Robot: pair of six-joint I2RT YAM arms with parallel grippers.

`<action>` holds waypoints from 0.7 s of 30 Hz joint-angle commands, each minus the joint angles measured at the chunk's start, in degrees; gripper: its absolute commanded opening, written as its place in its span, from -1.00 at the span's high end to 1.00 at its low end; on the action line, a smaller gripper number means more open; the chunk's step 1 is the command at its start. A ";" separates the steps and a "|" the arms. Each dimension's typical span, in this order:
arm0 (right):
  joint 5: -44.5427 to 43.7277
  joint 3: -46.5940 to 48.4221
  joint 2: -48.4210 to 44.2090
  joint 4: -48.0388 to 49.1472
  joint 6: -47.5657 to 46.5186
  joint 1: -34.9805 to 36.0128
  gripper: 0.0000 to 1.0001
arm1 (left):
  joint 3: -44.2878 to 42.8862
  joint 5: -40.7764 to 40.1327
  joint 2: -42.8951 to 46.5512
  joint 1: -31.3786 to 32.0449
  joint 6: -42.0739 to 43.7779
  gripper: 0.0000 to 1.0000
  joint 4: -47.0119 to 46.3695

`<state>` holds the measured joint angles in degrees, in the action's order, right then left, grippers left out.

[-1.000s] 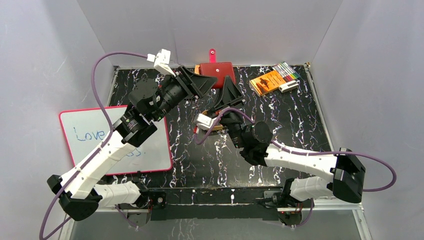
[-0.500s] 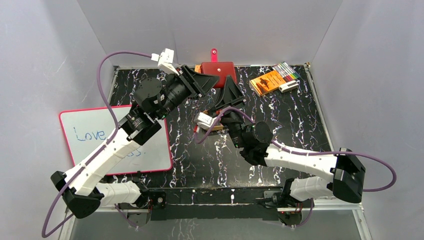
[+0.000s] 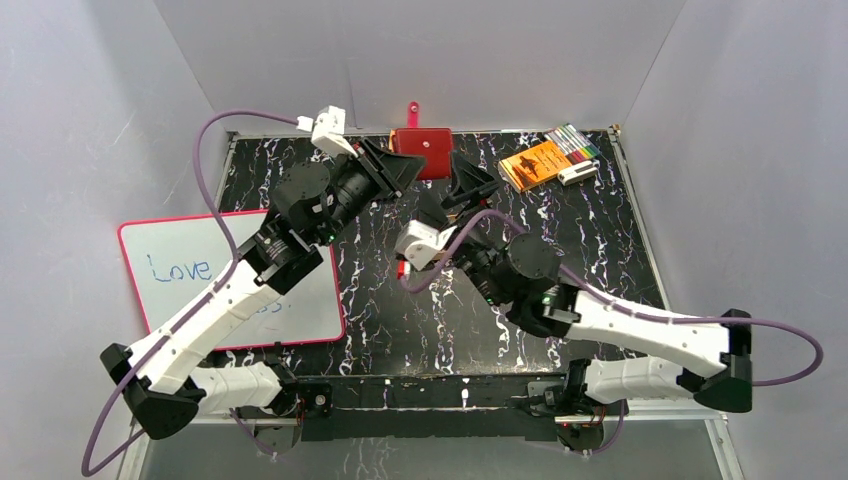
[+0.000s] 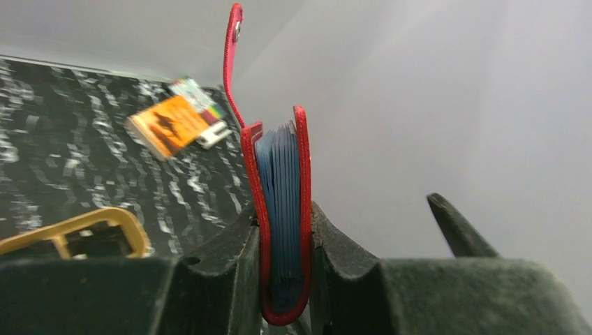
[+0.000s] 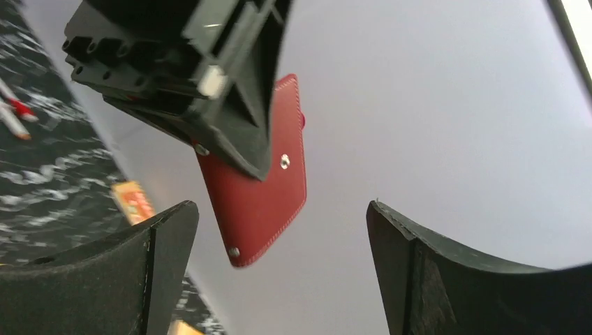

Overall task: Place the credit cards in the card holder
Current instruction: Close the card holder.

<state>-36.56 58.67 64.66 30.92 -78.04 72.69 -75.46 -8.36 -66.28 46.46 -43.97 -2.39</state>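
The dark red card holder [image 4: 302, 174] stands on edge, folded, pinched between the fingers of my left gripper [image 4: 283, 216], its snap tab [image 4: 230, 56] sticking up. Thin blue-grey edges [image 4: 283, 181] fill the gap between its covers; I cannot tell cards from pocket layers. From above, the left gripper [image 3: 405, 165] holds the card holder [image 3: 428, 148] near the back wall. My right gripper [image 3: 470, 185] sits just right of it, open and holding nothing. In the right wrist view the card holder [image 5: 262, 202] hangs beyond the open right gripper [image 5: 280, 209], apart from both fingers.
A whiteboard [image 3: 200, 275] lies at the left. An orange booklet [image 3: 535, 163], a marker pack [image 3: 573, 140] and a small white block [image 3: 578, 173] sit at the back right. A tan tray [image 4: 105, 223] lies under the arms, mostly hidden from above.
My right gripper has opened wide and drawn back from the card holder. My left gripper has closed further on the holder.
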 commanded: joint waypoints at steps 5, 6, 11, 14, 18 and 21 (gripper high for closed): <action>15.82 7.87 -4.99 -35.53 49.91 -1.80 -0.97 | -0.65 -20.75 11.02 -0.17 15.45 1.00 9.05; 19.67 7.09 -5.60 -36.33 54.36 -3.86 -0.97 | -0.25 -19.93 12.33 -0.21 17.65 1.00 10.16; 52.54 1.00 -10.08 -33.24 75.10 -24.17 -0.97 | -0.28 -3.38 17.40 -0.18 24.81 1.00 15.73; 69.15 -3.20 -11.79 -27.30 85.90 -32.77 -0.97 | -1.78 10.07 18.71 -0.14 26.04 1.00 18.89; 83.27 -10.71 -15.55 -15.06 101.12 -38.55 -0.97 | -0.79 24.10 20.27 -0.19 27.17 1.00 18.32; 87.46 -12.65 -17.93 -9.18 108.37 -39.79 -0.97 | -0.68 32.17 20.19 -0.15 28.29 1.00 18.87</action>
<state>34.74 47.16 50.57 6.70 13.19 34.39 -75.59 6.50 -46.44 46.24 -18.96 16.53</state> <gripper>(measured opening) 0.984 0.195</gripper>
